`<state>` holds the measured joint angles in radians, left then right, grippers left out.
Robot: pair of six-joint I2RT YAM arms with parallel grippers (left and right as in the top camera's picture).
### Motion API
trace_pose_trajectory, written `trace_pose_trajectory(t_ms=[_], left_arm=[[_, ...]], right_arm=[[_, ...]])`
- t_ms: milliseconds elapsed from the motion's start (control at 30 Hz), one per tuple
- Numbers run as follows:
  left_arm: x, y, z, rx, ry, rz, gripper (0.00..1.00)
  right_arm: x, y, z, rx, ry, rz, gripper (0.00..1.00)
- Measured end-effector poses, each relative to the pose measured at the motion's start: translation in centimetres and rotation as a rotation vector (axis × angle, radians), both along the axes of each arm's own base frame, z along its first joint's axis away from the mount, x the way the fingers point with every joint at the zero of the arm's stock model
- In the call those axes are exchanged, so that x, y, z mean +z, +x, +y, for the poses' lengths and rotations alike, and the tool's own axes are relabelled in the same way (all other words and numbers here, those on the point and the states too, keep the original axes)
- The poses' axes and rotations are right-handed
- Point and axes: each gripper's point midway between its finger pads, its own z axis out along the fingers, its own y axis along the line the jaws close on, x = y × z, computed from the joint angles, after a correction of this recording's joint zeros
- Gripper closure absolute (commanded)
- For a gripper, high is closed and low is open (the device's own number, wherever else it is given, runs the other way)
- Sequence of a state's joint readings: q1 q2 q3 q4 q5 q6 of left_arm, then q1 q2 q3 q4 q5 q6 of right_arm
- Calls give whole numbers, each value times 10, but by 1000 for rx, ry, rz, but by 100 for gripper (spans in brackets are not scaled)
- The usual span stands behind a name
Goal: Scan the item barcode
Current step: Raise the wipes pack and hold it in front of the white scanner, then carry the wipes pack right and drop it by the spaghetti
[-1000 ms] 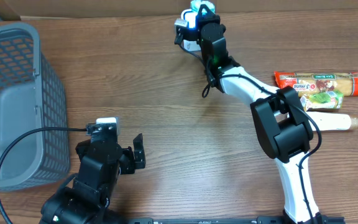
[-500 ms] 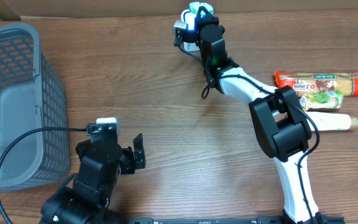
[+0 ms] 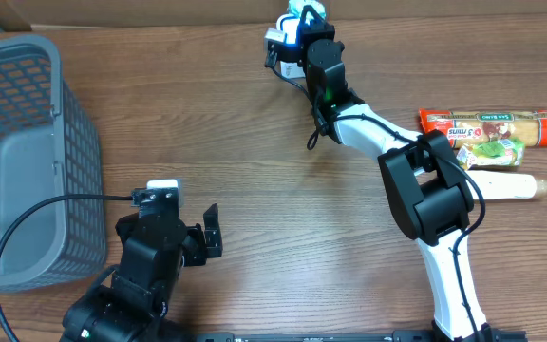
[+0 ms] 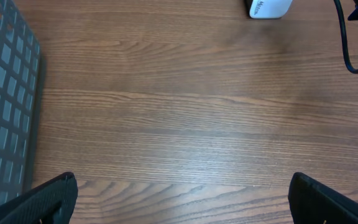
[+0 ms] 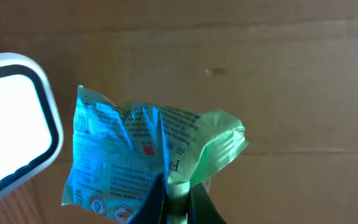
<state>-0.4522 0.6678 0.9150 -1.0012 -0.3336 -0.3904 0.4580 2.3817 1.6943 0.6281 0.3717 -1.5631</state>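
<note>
While the right gripper pinches the green packet by its crimped edge, the packet hangs just beside the white scanner, tinted blue on that side. Well apart from the scanner, the left gripper stands spread wide, its 2 fingers empty.

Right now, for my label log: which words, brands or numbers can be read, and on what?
"3 mins": red packet, overhead view, barely legible.
Red packet: other print too small to read.
Green packet in the right gripper: print blurred, unreadable.
White device, left wrist view: dark word cut off, unreadable.
</note>
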Motion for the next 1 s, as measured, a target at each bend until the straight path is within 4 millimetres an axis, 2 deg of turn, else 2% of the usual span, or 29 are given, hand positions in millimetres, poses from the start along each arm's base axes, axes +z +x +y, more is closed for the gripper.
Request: trace_pose_trajectory(t_ms=[233, 367, 433, 500, 633, 700, 767, 900, 1000], left_arm=[[0, 0, 0, 0, 0, 0, 0], [0, 0, 0, 0, 0, 0, 0], [0, 0, 0, 0, 0, 0, 1], [0, 0, 0, 0, 0, 0, 0], [-1, 0, 0, 0, 2, 3, 0], [-1, 0, 0, 0, 1, 2, 1], [-1, 0, 0, 0, 1, 2, 0], [-1, 0, 0, 0, 1, 3, 1], [-1, 0, 0, 0, 1, 2, 0]], right_arm=[[5, -2, -7, -51, 31, 7, 96], [7, -16, -7, -63, 15, 147, 96], [14, -38, -4, -47, -34, 275, 96], [15, -69, -5, -13, -78, 422, 96], [51, -127, 1, 86, 12, 574, 96], [75, -154, 3, 135, 135, 629, 96], [86, -179, -1, 163, 245, 714, 96], [93, -220, -11, 156, 487, 905, 96], [90, -237, -25, 52, 690, 1031, 96]])
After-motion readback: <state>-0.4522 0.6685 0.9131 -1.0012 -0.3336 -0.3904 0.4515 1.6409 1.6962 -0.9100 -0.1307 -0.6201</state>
